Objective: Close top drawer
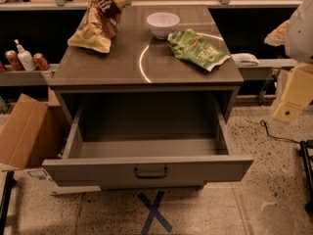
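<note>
Grey top drawer [146,148] stands pulled well out of its cabinet [98,72]; gripper [288,106] hangs off to the right.

You see a wide, deep grey box with a flat front panel and a small dark handle [151,172] centred on it. Front panel faces the camera, with its long axis running left to right across the view. Box sides run straight back under the cabinet top. Drawer sits low centre, its front edge over a blue tape X [154,212] on the speckled floor. A cardboard box [27,131] lies just beside its left side. Gripper shows as a pale cream piece at the right edge, higher than the front panel and right of the drawer's right front corner, well apart from it and from the handle. It is released.
</note>
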